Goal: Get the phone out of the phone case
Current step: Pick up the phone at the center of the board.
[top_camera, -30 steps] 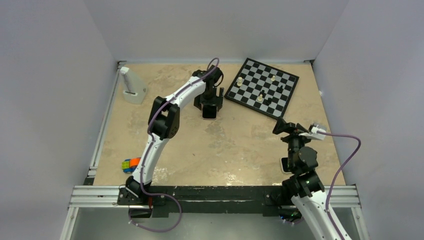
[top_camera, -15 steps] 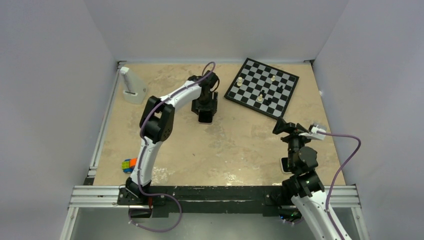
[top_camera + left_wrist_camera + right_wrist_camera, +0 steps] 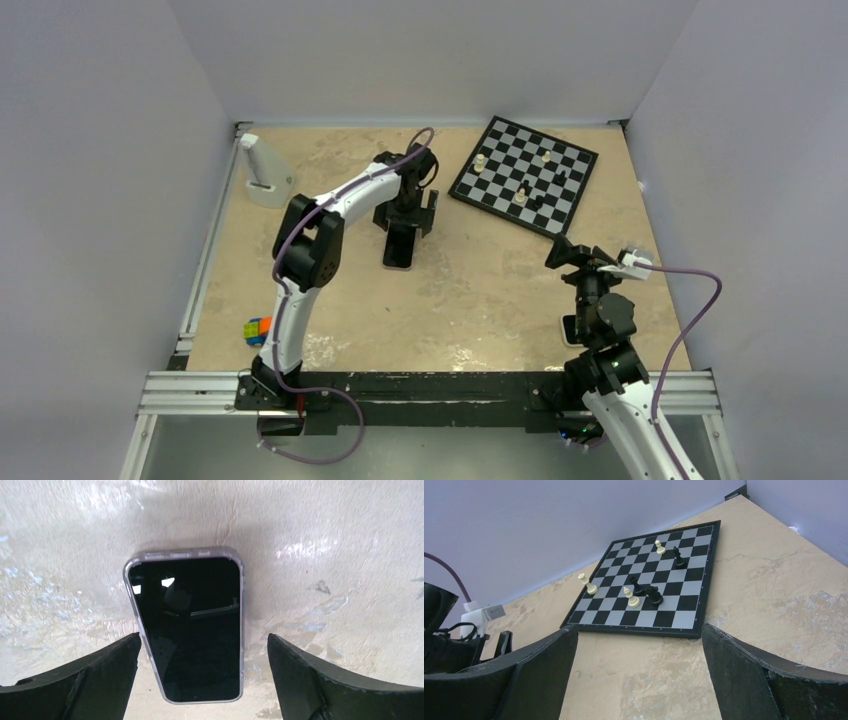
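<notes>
Left wrist view shows the phone (image 3: 190,630) lying flat on the table (image 3: 325,580), screen up, with the phone case (image 3: 182,555) a pale rim around it. My left gripper (image 3: 203,645) hangs over its far end, fingers spread wide on either side. The phone sits mid-table, left of the chessboard (image 3: 524,175). My right gripper (image 3: 639,630), near the right edge, is spread too and holds nothing.

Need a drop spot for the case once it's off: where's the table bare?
Bare: table middle, from the phone across to the right arm; also between white stand and left arm. Crowded: chessboard corner; cube at near left.
</notes>
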Motion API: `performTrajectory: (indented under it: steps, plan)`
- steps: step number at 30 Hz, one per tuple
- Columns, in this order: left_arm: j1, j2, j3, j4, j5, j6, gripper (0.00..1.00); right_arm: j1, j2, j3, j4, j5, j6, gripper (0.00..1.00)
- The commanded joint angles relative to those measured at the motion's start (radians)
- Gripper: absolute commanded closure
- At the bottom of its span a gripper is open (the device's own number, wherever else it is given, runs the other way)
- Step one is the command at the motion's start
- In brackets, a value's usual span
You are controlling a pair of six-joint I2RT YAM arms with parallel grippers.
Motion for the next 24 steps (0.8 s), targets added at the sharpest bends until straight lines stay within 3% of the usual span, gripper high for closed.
performTrajectory:
  steps: [1,13,17,24]
  plan:
    - [0.002,0.040,0.065,-0.041,-0.035,0.038,0.00,-0.003,-0.015,-0.004,0.036,0.013,-0.012,0.01]
    - [0.002,-0.006,-0.073,-0.017,-0.033,0.025,0.00,-0.003,-0.005,-0.001,0.040,0.007,-0.014,0.01]
    - [0.008,0.015,-0.077,0.004,0.065,0.029,0.01,-0.003,-0.010,-0.004,0.040,0.005,-0.014,0.01]
    - [0.022,0.019,-0.081,-0.011,0.098,0.067,0.15,-0.004,-0.008,-0.001,0.039,0.005,-0.014,0.01]
